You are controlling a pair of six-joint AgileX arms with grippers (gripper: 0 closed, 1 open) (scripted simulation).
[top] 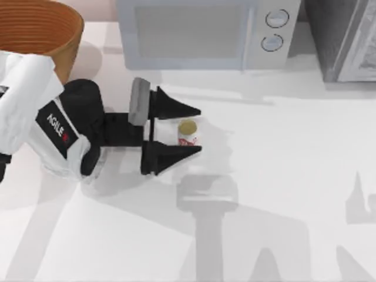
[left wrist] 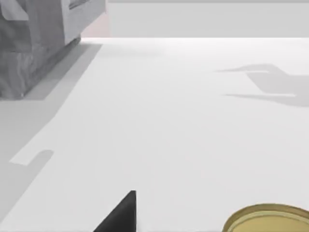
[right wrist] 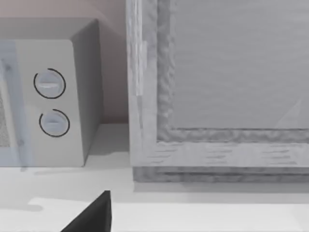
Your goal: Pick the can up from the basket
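Can [top: 188, 133] upright on white table [top: 282, 176], between the two black fingers of left gripper [top: 197, 130], outside basket [top: 41, 29]. Gold top and red-marked white side visible from above. Fingers spread wider than the can, one on its far side [top: 176, 108] and one on its near side [top: 170, 154], narrow gaps on both sides; nothing gripped. Left arm [top: 53, 126], white and black with AgileX lettering, reaching in from the left edge, partly cut off there.

Basket at far left corner, cropped by the top and left edges; ribbed orange-brown inside and tan wall showing, contents not discernible. Well apart from the can.

In left wrist view, gold rim of can [left wrist: 270, 220] cut off at the frame edge, one dark fingertip [left wrist: 123, 215] beside it, rest of the gripper out of frame.

In right wrist view, one dark fingertip [right wrist: 94, 215] at the edge; opening of right gripper impossible to judge.

Table plain white, crossed by soft grey shadows of arms. Microwave [top: 205, 32] with two round dials at the far edge, centre. Grey textured cabinet [top: 343, 38] at far right, cropped. Pale pinkish wall behind.
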